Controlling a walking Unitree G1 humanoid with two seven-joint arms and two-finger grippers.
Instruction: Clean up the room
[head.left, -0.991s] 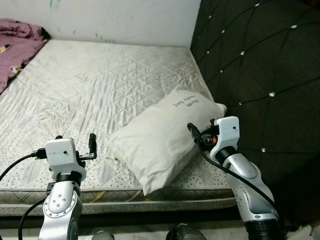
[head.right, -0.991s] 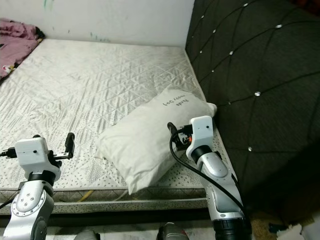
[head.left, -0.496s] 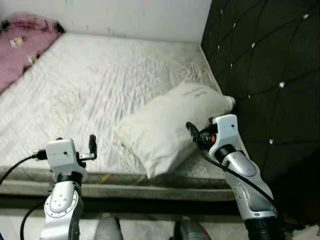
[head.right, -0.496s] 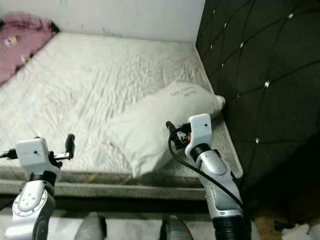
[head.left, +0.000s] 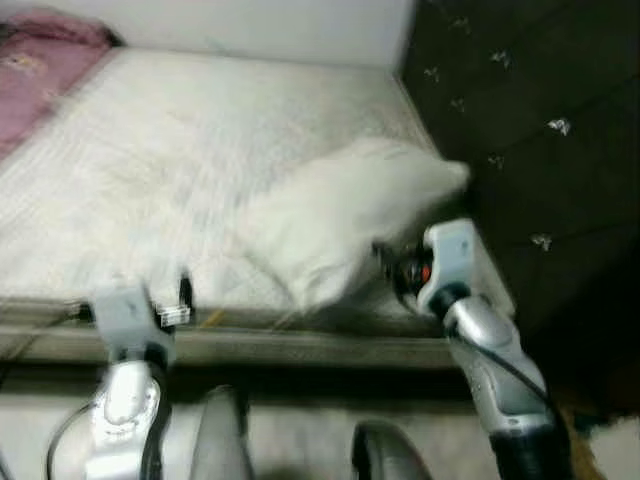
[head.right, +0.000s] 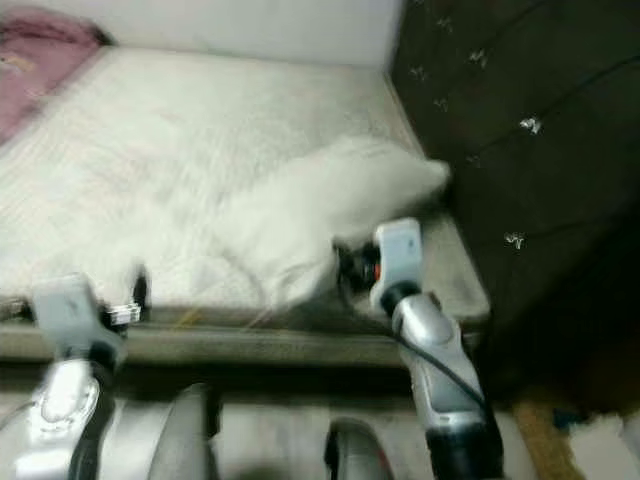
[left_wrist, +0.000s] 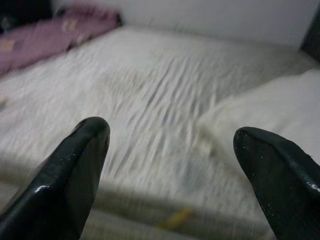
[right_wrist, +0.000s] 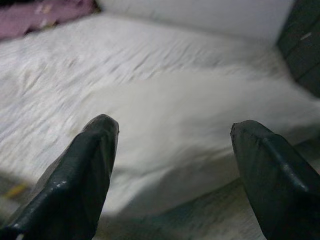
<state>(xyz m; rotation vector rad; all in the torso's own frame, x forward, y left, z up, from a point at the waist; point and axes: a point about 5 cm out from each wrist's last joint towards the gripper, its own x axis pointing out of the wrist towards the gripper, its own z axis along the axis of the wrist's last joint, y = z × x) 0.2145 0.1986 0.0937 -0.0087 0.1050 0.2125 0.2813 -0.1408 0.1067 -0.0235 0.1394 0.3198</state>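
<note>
Pillow (head.left: 350, 205) white, plump, blurred, on mattress (head.left: 150, 150), left gripper (left_wrist: 170, 150) and right gripper (right_wrist: 170, 150) wide open, empty

Motion blur smears the pillow (head.left: 350, 205) and mattress (head.left: 150, 170); the pink blanket (head.left: 35, 70) is cut off.

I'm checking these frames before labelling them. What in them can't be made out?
- Pillow: surface detail lost to motion blur in both eye views.
- Pink blanket: cut off by the left edge.
- Bed's near edge: smeared by blur.
- Left end effector, right end effector: fingertips only; wrist views are soft.
</note>
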